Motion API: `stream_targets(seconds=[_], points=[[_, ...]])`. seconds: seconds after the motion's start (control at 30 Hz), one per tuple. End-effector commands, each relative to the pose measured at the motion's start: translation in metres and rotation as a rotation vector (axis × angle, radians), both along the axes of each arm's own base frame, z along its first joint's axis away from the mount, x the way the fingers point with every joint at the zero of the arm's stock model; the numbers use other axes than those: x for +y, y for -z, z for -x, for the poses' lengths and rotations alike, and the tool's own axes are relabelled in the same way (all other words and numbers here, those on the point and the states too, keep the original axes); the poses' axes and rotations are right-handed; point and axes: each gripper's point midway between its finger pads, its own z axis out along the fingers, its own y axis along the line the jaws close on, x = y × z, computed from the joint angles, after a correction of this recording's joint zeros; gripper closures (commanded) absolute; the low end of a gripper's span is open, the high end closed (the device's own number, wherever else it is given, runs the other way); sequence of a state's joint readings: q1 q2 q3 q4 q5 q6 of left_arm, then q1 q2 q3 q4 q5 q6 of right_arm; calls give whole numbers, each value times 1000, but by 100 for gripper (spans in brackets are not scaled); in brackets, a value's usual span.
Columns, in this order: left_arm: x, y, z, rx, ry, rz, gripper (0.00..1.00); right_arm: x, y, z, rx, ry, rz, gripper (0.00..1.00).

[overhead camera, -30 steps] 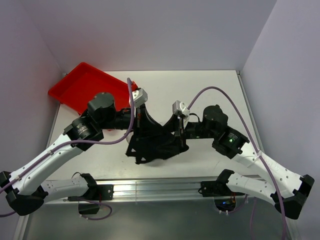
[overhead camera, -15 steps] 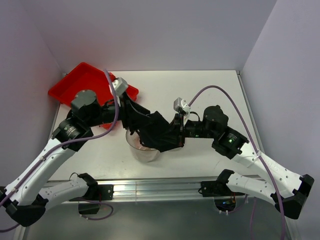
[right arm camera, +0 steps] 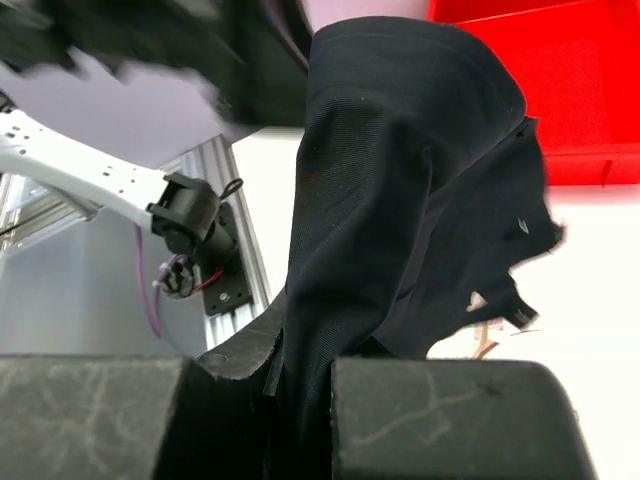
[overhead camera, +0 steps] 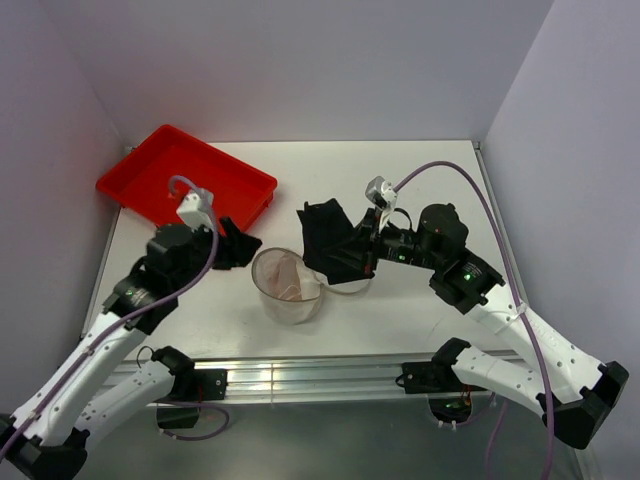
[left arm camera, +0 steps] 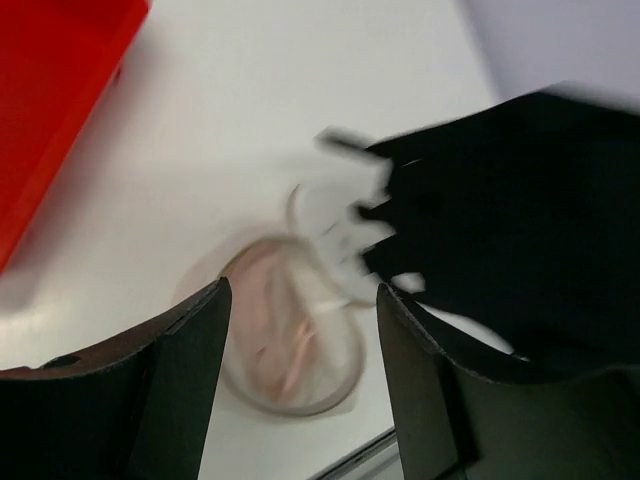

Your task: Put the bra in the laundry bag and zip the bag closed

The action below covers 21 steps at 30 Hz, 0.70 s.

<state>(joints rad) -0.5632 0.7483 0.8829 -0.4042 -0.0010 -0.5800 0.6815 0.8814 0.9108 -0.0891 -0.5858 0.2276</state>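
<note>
The black bra (overhead camera: 330, 240) hangs bunched above the table's middle, and my right gripper (overhead camera: 368, 252) is shut on its right side. In the right wrist view the dark fabric (right arm camera: 400, 180) is pinched between the closed jaws of the gripper (right arm camera: 305, 370). The laundry bag (overhead camera: 288, 285), round translucent white mesh with something pinkish showing through, sits just left of and below the bra. My left gripper (overhead camera: 243, 247) stands open and empty to the left of the bag. Its wrist view is blurred, showing the bag (left arm camera: 290, 345) between its spread fingers and the bra (left arm camera: 500, 230) at right.
A red plastic tray (overhead camera: 185, 180) lies at the back left of the white table (overhead camera: 420, 180), close behind my left gripper. The metal rail (overhead camera: 310, 378) runs along the near edge, between the arm bases.
My left gripper let go of the bra and drew back left. My right gripper shut on the bra and carried it back and right, uncovering the laundry bag.
</note>
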Motion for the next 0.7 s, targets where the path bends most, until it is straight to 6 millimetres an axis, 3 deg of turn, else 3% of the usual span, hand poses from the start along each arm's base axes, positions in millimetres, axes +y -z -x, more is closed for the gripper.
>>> stream_targets(seconds=[0.0, 0.07, 0.27, 0.37, 0.4, 0.67], points=[[14, 59, -2, 159, -118, -18, 34, 3, -25, 11, -40, -66, -57, 100], [10, 84, 1, 211, -105, -30, 35, 4, -20, 16, -29, -97, -52, 100], [-7, 105, -8, 242, -59, -10, 39, 5, -10, 32, -4, -181, -41, 100], [-9, 110, -12, 247, -57, -24, 53, 6, -11, 41, -5, -236, -50, 100], [-10, 111, -12, 249, -56, -21, 66, 6, -10, 42, -5, -245, -50, 100], [-12, 113, -15, 232, -56, -8, 96, 17, 14, 27, 51, -237, 0, 100]])
